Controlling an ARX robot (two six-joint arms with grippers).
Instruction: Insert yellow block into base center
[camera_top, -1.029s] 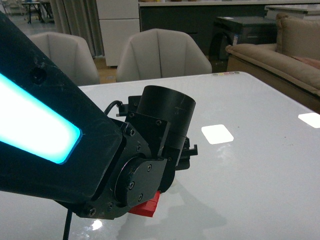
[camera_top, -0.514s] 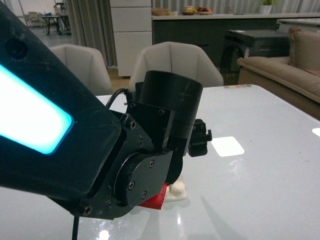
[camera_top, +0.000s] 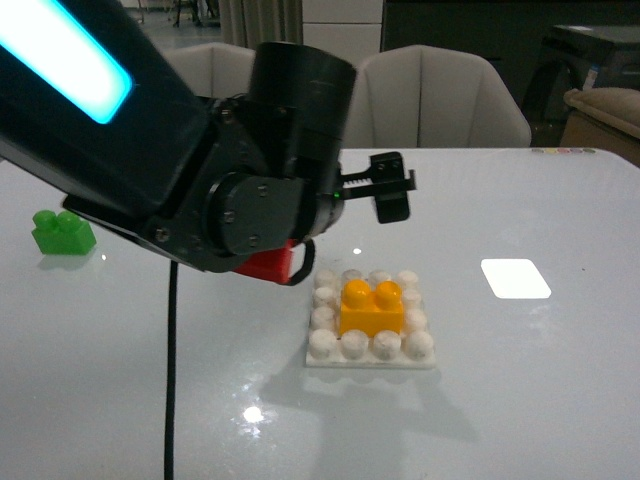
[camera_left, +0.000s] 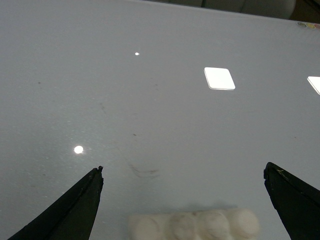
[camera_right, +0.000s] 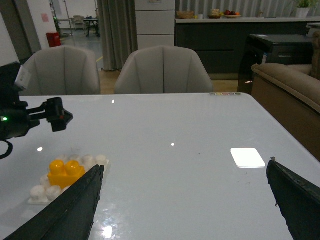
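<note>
Since the yellow block (camera_top: 372, 307) already sits on the base (camera_top: 322, 345), over its middle studs with white studs showing on every side of it, the insertion looks done; what may remain is only pulling the arm clear. Whether the block is pressed fully down is hard to tell from these angles. The base holds nothing else. The left gripper (camera_left: 185, 200) hangs above the base's edge with its fingers spread wide and nothing between them, not touching the block. The right gripper (camera_right: 185, 200) is well away from the base, its fingers also apart and empty. A green block (camera_top: 62, 232) sits well apart from the base on the table (camera_top: 530, 400).
</note>
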